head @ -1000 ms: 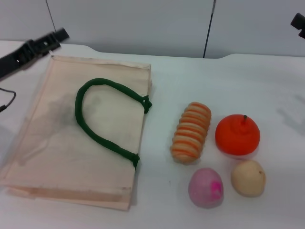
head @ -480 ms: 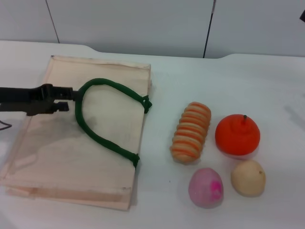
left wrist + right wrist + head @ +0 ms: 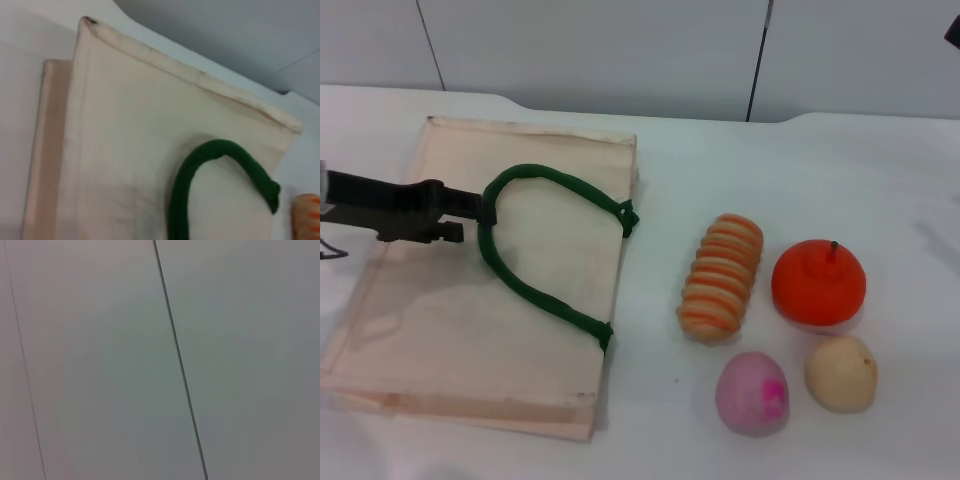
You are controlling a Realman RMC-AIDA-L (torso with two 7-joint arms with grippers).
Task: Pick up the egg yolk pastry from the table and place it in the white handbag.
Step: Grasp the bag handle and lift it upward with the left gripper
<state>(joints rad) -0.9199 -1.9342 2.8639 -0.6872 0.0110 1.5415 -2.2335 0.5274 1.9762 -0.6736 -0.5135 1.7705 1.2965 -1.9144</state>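
The egg yolk pastry (image 3: 841,373), a pale cream-tan ball with a dark dot, lies on the table at the front right. The white handbag (image 3: 430,300) lies flat on the left, its green rope handle (image 3: 535,290) looped on top. My left gripper (image 3: 470,218) reaches in low from the left over the bag. Its fingers are apart and its tip is at the far-left bend of the handle. The left wrist view shows the bag (image 3: 125,125) and handle (image 3: 200,160). Only a dark edge of my right gripper (image 3: 953,32) shows at the top right, far from the pastry.
A long orange-striped bread (image 3: 722,277) lies right of the bag. An orange fruit (image 3: 818,282) sits behind the pastry, and a pink-purple ball (image 3: 752,393) sits just left of it. The right wrist view shows only a grey wall.
My left gripper came down from the bag's far-left corner to hover over the bag beside the handle, then eased slightly rightward. The right gripper shifted slightly sideways, almost out of view. The objects stayed put.
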